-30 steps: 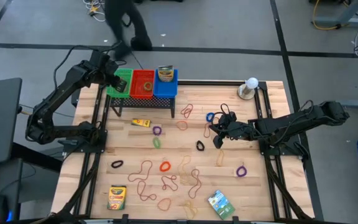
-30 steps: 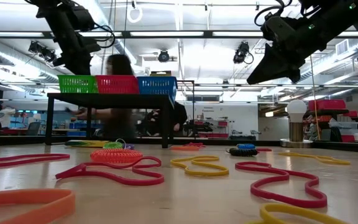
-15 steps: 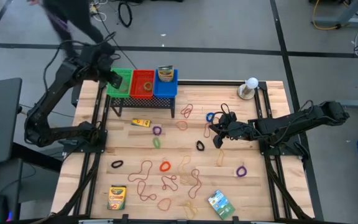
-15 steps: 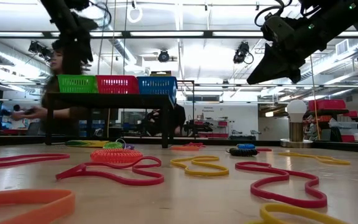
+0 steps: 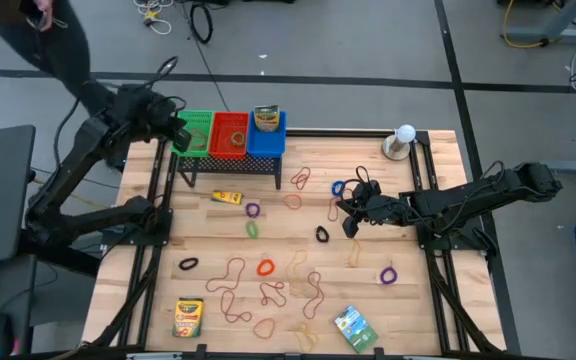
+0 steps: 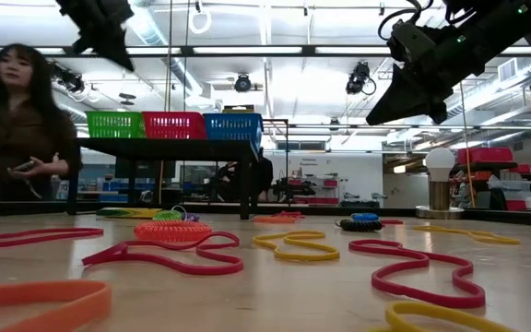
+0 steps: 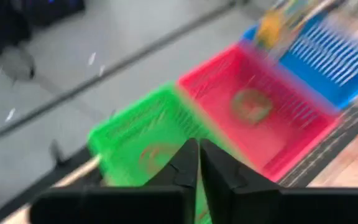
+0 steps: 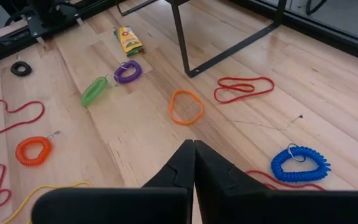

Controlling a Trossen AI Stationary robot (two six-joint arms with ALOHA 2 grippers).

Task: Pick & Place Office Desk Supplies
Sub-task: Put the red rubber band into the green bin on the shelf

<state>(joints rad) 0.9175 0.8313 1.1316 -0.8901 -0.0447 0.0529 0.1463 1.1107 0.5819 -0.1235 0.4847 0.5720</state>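
Rubber-band loops and coils lie scattered on the wooden table [image 5: 408,300]: an orange loop [image 8: 186,106], a red band [image 8: 244,89], a blue coil [image 8: 300,163], a purple coil [image 8: 127,71] and a green one [image 8: 94,91]. Crayon boxes [image 5: 227,197] [image 5: 188,316] and a green packet [image 5: 353,325] lie flat. My left gripper [image 5: 178,134] hangs shut and empty above the left rim of the green basket [image 7: 135,137], next to the red basket [image 7: 253,106]. My right gripper [image 5: 349,220] hovers shut and empty above the table's right half.
Green, red and blue baskets stand in a row on a black rack [image 5: 230,160] at the far edge; the blue one [image 5: 266,135] holds a crayon box. A white ball on a round base [image 5: 403,140] stands far right. A person [image 6: 17,120] stands beyond the table's left.
My left gripper has risen and drawn back from over the green basket toward the table's far left corner. A person behind the table has walked to the left. My right gripper has kept still.
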